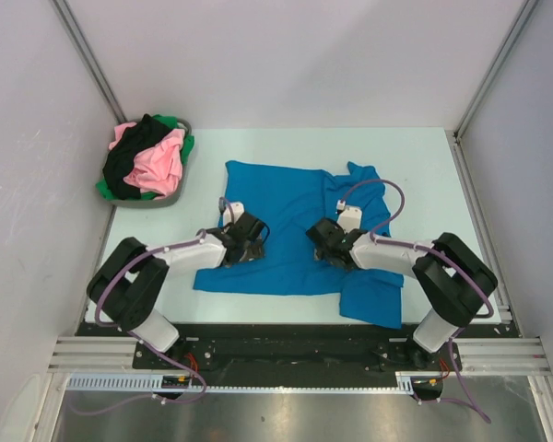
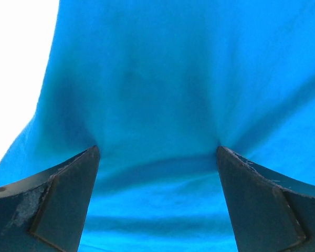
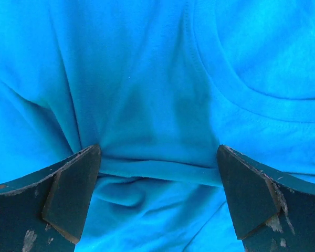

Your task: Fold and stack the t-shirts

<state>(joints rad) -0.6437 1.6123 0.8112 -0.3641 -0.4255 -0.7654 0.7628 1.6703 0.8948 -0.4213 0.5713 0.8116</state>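
Note:
A bright blue t-shirt (image 1: 290,198) lies spread on the pale table, one sleeve hanging toward the front right. My left gripper (image 1: 256,238) stands open over its left-middle part, both tips down on the cloth (image 2: 163,79) with a low ridge of fabric between them (image 2: 157,149). My right gripper (image 1: 315,238) is open too, its tips pressed on the shirt (image 3: 147,79) just below the collar (image 3: 241,100), a bunched fold lying across the gap (image 3: 158,148). Neither gripper is shut on the cloth. Pink (image 1: 161,161), black (image 1: 131,158) and green (image 1: 180,124) t-shirts lie heaped at the back left.
A round grey basket (image 1: 152,204) at the back left of the table holds the heaped shirts. White walls with metal rails close in the table (image 1: 424,157) on the left, back and right. The arm bases sit along the near edge.

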